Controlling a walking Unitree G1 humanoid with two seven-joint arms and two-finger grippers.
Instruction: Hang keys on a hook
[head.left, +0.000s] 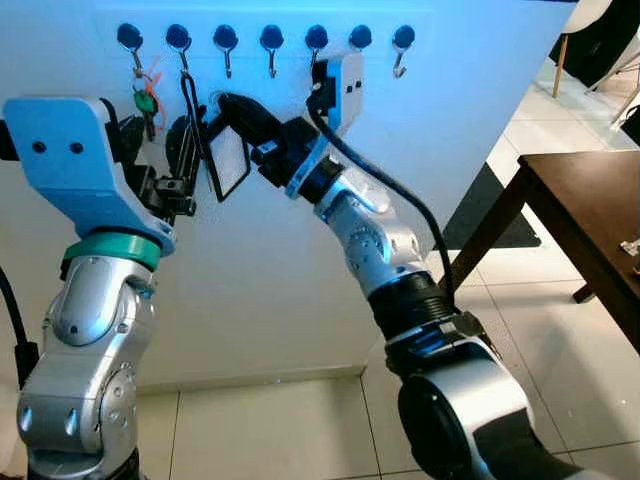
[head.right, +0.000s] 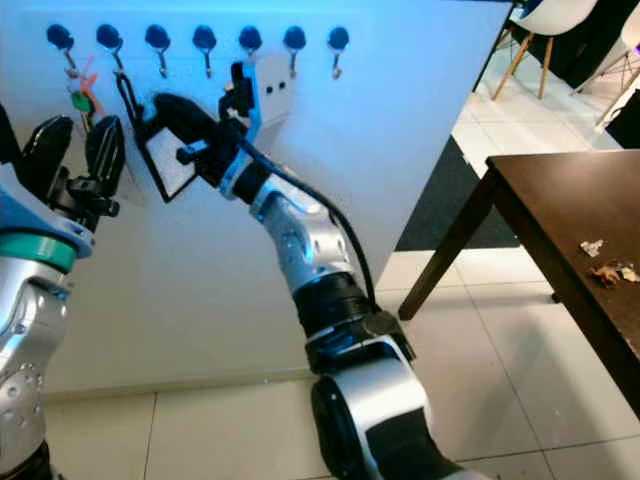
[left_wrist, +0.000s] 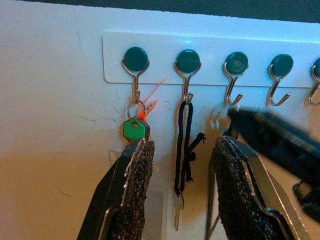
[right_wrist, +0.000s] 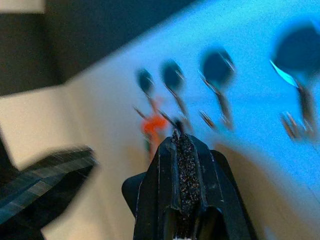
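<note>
Keys on black strap hang from second hook; both tools raised at the hook rail.

Head views: you see the hook rail (head.left: 265, 40) on a white panel, a green-headed key (head.left: 146, 101) on the first hook, and a dark desk (head.left: 590, 215) at right. The right tool (head.left: 222, 108) reaches across, its fingers pressed together against a clear badge holder (head.left: 228, 160). Left wrist view: the left tool (left_wrist: 182, 165) stands spread, its fingers flanking the black strap (left_wrist: 186, 145) and keys (left_wrist: 178, 212) without touching. Right wrist view: blurred; you see closed fingertips (right_wrist: 184, 170) pointing towards the hooks.
</note>
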